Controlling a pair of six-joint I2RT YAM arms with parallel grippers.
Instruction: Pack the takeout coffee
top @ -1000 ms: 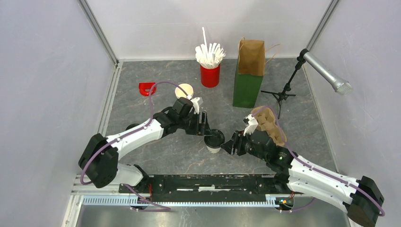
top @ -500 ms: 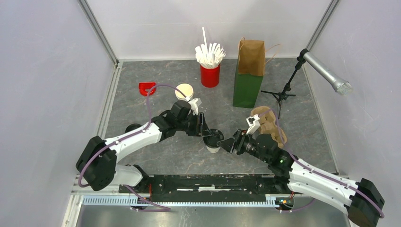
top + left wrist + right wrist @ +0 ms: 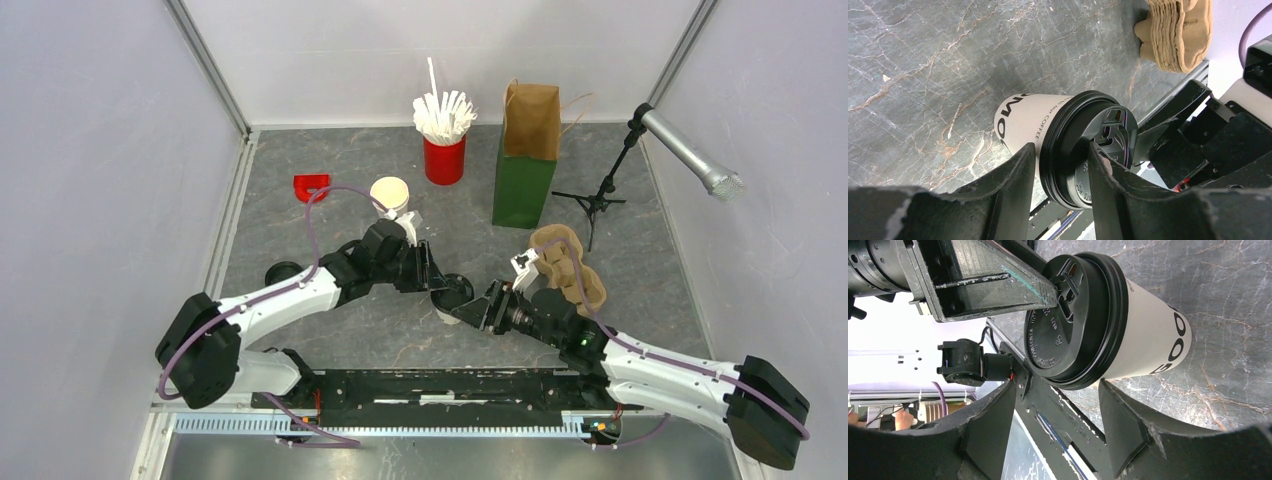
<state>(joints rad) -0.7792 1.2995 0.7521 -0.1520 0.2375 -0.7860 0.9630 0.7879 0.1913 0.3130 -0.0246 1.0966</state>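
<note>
1. Right gripper (image 3: 1058, 390) gapes around the takeout coffee (image 3: 452, 300) on the table (image 3: 290, 240), not touching it.
2. The cup's small print reads "COFFEE".
3. Left gripper (image 3: 1062, 150) pinches its black lid's rim.
4. Farther back, white straws (image 3: 443, 115) fill a red cup (image 3: 444, 160); a green-brown bag (image 3: 523, 185) stands upright.

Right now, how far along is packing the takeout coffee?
Done: the takeout coffee has its lid on. In hand: the left end effector pinches the lid's rim; the right end effector stands open around it. Left: the coffee is not yet in the paper bag.
</note>
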